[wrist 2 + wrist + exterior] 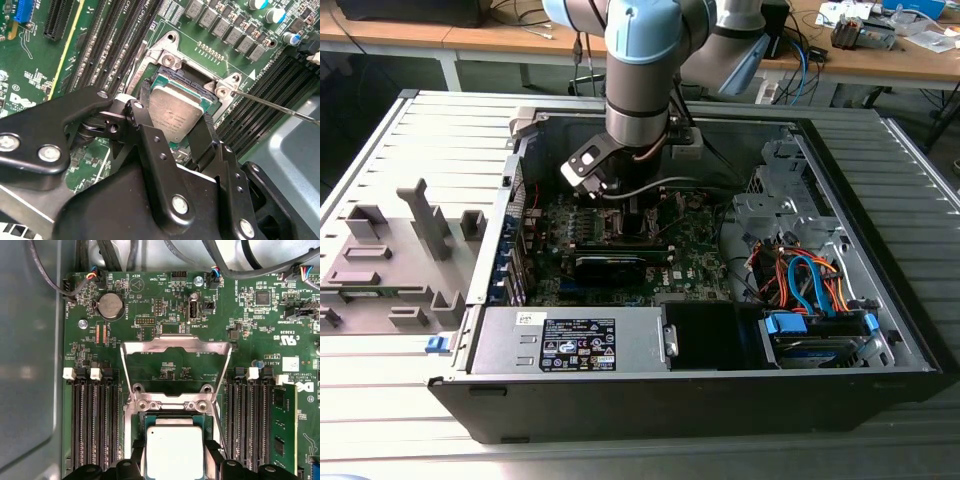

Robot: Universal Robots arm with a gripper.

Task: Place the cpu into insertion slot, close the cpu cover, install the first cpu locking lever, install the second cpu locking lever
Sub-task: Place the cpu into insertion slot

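In both wrist views the cpu (176, 114) (174, 450), a pale silver square chip, sits between my black fingers (145, 117), one against each of two opposite edges. My gripper (175, 125) (174, 462) is shut on it. The cpu is over the insertion slot (172, 416), level with its rim; I cannot tell whether it is fully seated. The cpu cover (177, 344), a silver frame with a big window, stands swung open behind the socket. A thin metal locking lever (280, 107) sticks out free beside the socket. In the exterior view my gripper (632, 215) reaches down onto the motherboard (690, 255).
Long black memory slots (95, 425) flank the socket on both sides. The open computer case holds a power supply (575, 340) at the front and a drive bay with orange and blue cables (810, 285) at the exterior view's right. Grey fixtures (390, 260) stand outside, at its left.
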